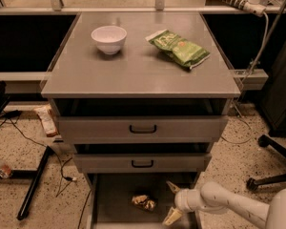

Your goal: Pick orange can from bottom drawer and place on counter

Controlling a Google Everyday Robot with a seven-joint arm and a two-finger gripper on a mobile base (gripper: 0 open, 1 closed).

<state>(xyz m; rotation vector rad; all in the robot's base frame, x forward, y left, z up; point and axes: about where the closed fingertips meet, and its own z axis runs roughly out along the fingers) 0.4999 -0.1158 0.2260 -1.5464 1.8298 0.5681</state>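
Your claw (168, 202) sits low inside the bottom drawer (113, 202), just right of the orange can (144, 202). Its two fingers are spread wide and hold nothing. One tip points past the far side of the can and the other past its near side. The can lies on the drawer floor, close to the fingers but not touching either.

To do this step well, slide the claw straight left toward the can until the can is well inside the gap, not merely at the tips. Keep the fingers low, near the floor the can rests on, without scraping it. The can looks crumpled and seems to lie on its side, though I can't be sure which way it runs. Close gently and expect it to give or roll, and centre it first so neither finger pushes it away.

Just beyond and above the can is the middle drawer front (142, 162). Draw the can toward you, clear of that front, before you raise it.

The counter (138, 73) lies well above the can. The white bowl (108, 38) and green snack bag (178, 46) stand at its far end, so the bare near part over the can looks like the easiest place to set it down.
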